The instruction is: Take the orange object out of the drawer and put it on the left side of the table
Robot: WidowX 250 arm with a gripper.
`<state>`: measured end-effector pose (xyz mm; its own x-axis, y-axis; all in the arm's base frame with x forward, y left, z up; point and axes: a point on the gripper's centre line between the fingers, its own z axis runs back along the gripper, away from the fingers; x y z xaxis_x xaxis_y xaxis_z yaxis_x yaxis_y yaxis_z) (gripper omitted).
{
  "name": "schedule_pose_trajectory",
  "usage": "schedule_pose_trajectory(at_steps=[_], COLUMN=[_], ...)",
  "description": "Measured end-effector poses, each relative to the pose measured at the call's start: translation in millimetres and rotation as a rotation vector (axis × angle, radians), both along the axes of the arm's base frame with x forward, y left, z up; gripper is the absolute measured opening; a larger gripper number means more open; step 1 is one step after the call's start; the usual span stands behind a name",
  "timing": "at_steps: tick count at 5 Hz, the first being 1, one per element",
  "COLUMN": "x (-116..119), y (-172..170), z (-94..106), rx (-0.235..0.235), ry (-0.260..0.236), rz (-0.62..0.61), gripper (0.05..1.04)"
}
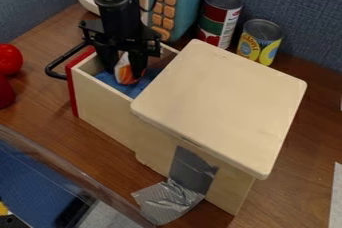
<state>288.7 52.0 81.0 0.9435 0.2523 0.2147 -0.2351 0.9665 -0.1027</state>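
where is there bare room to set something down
Bare wood tabletop lies between the pale wooden drawer and clear plastic edge, and between the pale wooden cabinet and white sheet. Crowded: inside the drawer, around the orange and white object and black arm, and behind, by two metal cans and teal toy microwave.

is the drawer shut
No, the drawer is pulled out from the wooden cabinet, its blue-lined inside showing.

Object (124,73) in drawer (103,102), cabinet (224,102) at right, microwave (175,9) behind drawer, cans (220,17) behind cabinet
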Motion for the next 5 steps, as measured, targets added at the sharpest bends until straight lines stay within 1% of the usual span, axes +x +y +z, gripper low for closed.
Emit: schedule_pose_trajectory(at_steps=[1, 2, 3, 4, 5], x=[1, 9, 15, 28, 46], y=[-6, 6, 42, 85, 128], z=[24.1, 61.6, 92.2, 91.6, 76.4], rx=[-0.023, -0.032, -0.027, -0.020, -0.040], ry=[-0.048, -0.143, -0.211, -0.195, -0.158], rz=[-0.041, -0.038, 0.033, 0.101, 0.179], gripper=[0.541, 0.541, 0.541, 0.541, 0.541])
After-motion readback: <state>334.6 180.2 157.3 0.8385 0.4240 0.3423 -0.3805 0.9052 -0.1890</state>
